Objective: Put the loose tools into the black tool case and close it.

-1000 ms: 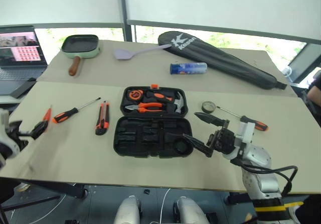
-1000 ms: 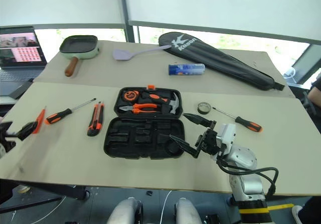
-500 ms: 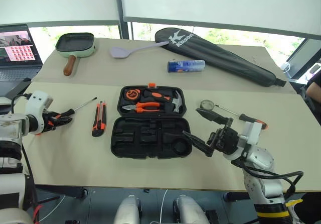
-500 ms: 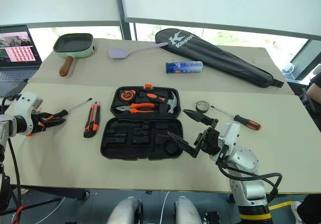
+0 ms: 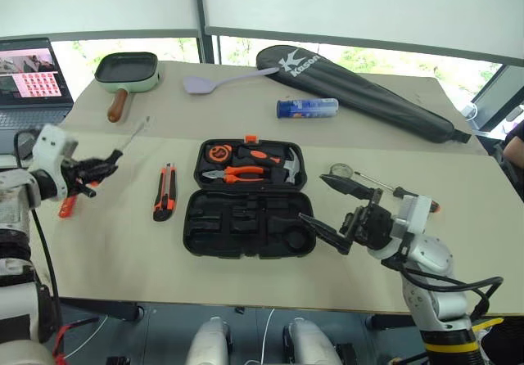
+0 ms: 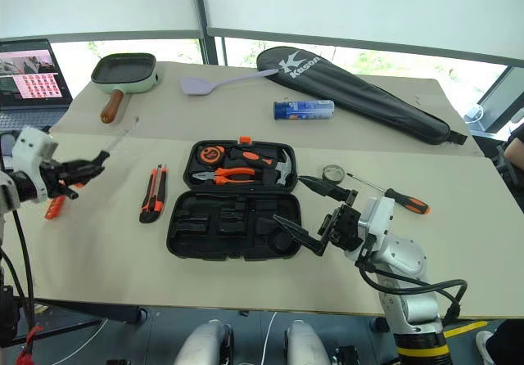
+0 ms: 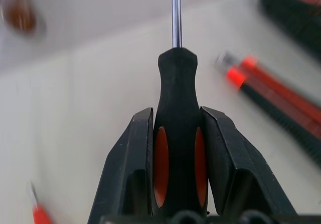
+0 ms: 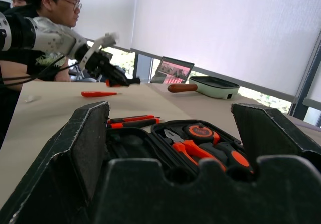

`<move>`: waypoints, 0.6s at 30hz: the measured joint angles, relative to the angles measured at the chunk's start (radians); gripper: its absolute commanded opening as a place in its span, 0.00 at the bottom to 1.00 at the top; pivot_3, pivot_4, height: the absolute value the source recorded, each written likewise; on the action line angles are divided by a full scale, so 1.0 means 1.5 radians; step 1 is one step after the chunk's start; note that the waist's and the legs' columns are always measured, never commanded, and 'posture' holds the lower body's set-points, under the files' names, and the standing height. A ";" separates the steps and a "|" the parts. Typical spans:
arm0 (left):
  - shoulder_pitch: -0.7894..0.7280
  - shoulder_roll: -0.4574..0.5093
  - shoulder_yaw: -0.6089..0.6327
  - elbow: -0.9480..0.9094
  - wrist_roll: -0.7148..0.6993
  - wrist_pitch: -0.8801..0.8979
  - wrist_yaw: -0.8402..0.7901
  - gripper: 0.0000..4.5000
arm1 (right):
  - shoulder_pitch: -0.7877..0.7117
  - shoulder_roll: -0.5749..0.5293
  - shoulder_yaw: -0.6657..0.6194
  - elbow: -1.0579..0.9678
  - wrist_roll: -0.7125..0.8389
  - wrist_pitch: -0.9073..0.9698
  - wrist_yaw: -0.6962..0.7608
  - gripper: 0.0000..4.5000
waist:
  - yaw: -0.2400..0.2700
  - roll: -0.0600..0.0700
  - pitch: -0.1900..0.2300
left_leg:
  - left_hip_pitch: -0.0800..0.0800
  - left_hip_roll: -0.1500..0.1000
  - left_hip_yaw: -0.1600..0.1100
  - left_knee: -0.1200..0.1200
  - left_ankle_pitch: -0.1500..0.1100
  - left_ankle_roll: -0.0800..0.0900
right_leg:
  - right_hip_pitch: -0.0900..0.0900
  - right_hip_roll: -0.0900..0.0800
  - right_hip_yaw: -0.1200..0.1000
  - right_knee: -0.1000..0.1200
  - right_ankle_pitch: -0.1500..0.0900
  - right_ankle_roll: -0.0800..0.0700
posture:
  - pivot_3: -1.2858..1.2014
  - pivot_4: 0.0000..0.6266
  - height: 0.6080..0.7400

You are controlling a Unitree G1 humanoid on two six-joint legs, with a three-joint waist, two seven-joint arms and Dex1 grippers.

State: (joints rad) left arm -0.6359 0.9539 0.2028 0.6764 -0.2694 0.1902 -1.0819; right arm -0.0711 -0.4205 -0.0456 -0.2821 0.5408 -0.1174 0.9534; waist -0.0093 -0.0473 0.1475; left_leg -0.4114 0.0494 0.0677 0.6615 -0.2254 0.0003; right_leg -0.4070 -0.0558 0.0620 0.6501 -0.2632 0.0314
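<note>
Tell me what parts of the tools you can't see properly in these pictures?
- Held screwdriver: handle end hidden between the left gripper's fingers; shaft tip cut off in the left wrist view.
- Tape roll: partly behind the right gripper's finger.
- Tool case: empty slots too dark to tell apart.

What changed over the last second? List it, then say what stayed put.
The left gripper closed on the black-and-orange screwdriver and lifted it off the table. The right gripper stayed open beside the case; the utility knife and tester screwdriver stayed put.
</note>
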 measured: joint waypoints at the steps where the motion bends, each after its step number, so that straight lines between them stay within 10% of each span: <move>1: 0.008 -0.002 0.008 -0.041 -0.012 -0.007 -0.015 0.21 | 0.000 -0.006 -0.008 0.000 0.007 0.003 0.001 1.00 | 0.000 0.000 0.000 | 0.000 0.000 0.000 0.000 0.000 0.000 | 0.000 0.000 0.000 0.000 0.000 0.000 | 0.52 0.24 1.00; 18: 0.015 -0.095 -0.285 -0.357 0.153 -0.112 -0.103 0.21 | 0.091 -0.195 -0.090 0.012 0.021 0.068 0.096 1.00 | 0.005 0.001 0.000 | 0.001 0.000 0.000 0.001 0.000 0.000 | 0.001 0.001 0.001 -0.001 0.000 0.000 | 0.52 0.24 1.00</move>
State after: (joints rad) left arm -0.6133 0.8110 -0.2249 0.1407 -0.0392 0.0217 -1.2364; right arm 0.0660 -0.7134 -0.1801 -0.2648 0.5716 -0.0159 1.0972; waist -0.0016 -0.0464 0.1477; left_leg -0.4104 0.0486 0.0677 0.6629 -0.2253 0.0006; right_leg -0.4050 -0.0540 0.0641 0.6493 -0.2632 0.0319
